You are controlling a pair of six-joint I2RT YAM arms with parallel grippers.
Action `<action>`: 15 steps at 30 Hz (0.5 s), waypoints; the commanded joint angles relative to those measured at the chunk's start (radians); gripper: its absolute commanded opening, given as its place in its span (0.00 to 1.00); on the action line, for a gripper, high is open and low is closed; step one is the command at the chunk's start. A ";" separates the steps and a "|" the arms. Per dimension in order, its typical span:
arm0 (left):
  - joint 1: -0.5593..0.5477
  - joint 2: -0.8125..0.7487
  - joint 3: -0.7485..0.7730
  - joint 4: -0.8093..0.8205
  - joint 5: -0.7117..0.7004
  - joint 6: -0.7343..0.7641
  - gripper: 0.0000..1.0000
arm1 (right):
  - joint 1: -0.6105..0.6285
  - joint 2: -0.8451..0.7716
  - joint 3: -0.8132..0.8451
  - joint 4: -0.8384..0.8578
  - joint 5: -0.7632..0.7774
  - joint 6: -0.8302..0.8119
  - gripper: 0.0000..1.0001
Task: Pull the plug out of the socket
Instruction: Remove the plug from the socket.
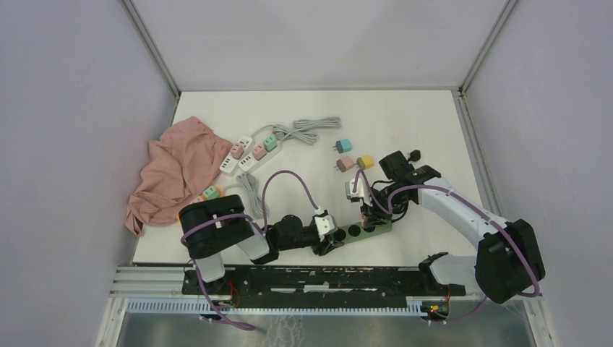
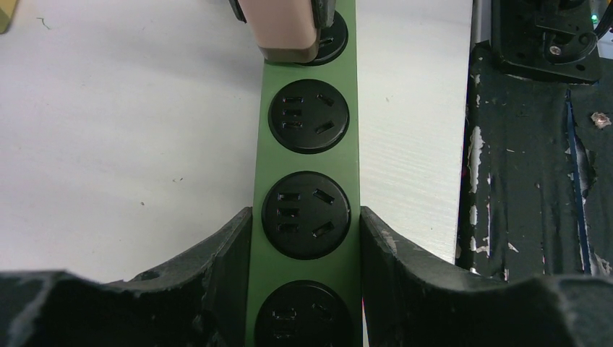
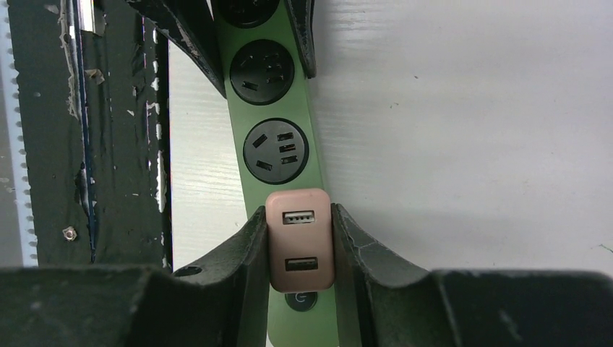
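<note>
A green power strip [image 1: 376, 230] with black round sockets lies near the table's front edge. It also shows in the left wrist view [image 2: 307, 160] and the right wrist view [image 3: 271, 108]. My left gripper [image 1: 329, 242] is shut on the strip's sides [image 2: 305, 238], between two empty sockets. A pink plug with two USB ports [image 3: 299, 242] sits over the end socket, beside the strip's power button. My right gripper [image 3: 299, 246] is shut on the plug's two sides. The plug's near end shows in the left wrist view [image 2: 282, 29]. The prongs are hidden.
A pink cloth [image 1: 177, 166] lies at the left. White power strips with coloured plugs [image 1: 246, 153] and a grey cable [image 1: 307, 130] lie behind. Loose teal [image 1: 343, 146], pink [image 1: 345, 164] and yellow [image 1: 365, 161] plugs lie behind my right gripper. The black base rail [image 1: 311, 278] runs along the front.
</note>
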 commanded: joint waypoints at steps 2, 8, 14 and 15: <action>-0.007 0.028 0.001 -0.072 -0.031 -0.020 0.03 | -0.033 -0.049 0.063 -0.037 -0.141 -0.114 0.00; -0.005 0.031 -0.001 -0.063 -0.028 -0.019 0.03 | -0.008 0.004 0.086 -0.312 -0.297 -0.427 0.00; -0.005 0.043 0.009 -0.060 -0.023 -0.024 0.03 | 0.068 0.013 0.051 -0.041 -0.279 -0.087 0.00; -0.005 0.044 0.011 -0.060 -0.023 -0.026 0.03 | 0.070 0.006 0.038 0.048 -0.252 0.009 0.00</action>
